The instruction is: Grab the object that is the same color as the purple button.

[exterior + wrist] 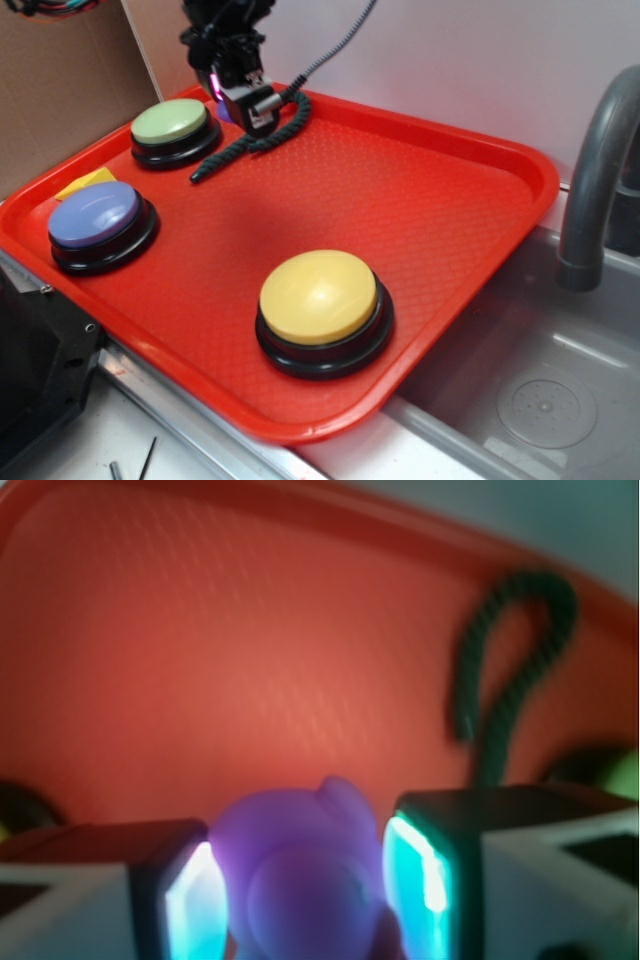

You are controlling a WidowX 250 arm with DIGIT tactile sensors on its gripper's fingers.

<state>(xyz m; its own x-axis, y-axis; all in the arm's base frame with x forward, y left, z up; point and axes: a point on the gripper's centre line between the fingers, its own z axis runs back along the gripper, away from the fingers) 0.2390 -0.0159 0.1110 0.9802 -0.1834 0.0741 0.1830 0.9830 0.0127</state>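
Observation:
A tiny purple rubber duck [300, 880] sits between my gripper's lit pads [200, 905], and both pads press against its sides. In the exterior view my gripper [240, 105] is low over the back left of the red tray [450, 200], and only a sliver of the duck [225, 110] shows behind the fingers. The duck hangs above the tray. The purple button [95, 215], a bluish-purple dome on a black base, stands at the tray's left edge, well in front of the gripper.
A green-topped button [170, 122] stands just left of the gripper. A dark green twisted rope [255, 140] curls just in front of it. A yellow-topped button [318, 297] sits near the tray's front. A flat yellow piece [85, 183] lies by the purple button. A sink with faucet [595, 180] is on the right.

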